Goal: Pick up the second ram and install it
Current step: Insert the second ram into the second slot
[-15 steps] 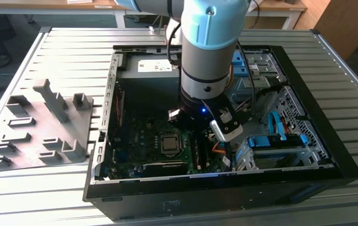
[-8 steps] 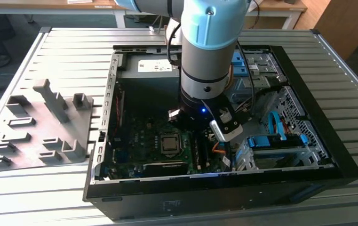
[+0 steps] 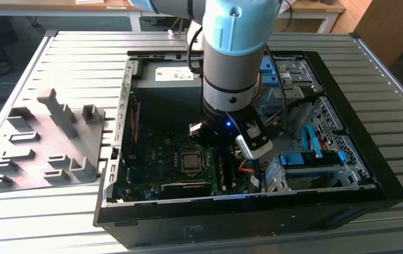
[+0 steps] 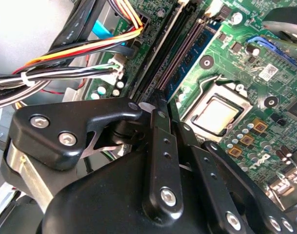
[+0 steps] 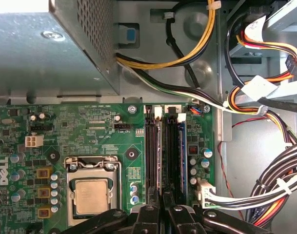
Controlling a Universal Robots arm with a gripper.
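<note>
The second ram, a narrow blue-green circuit-board strip (image 5: 183,146), stood in its black motherboard slot (image 5: 171,151), so the black end effector (image 5: 163,207), fingers together, pressed down, seemingly seating it.

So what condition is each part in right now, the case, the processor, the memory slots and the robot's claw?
Black computer case: lying on its side, side panel off.
Square silver processor: seated in its socket, no cooler on it.
Long black memory slots: the gripper sits right over their end.
Blue-green memory strip: standing on edge in the slot row.
Black gripper: down at the slots, fingers close together.
</note>
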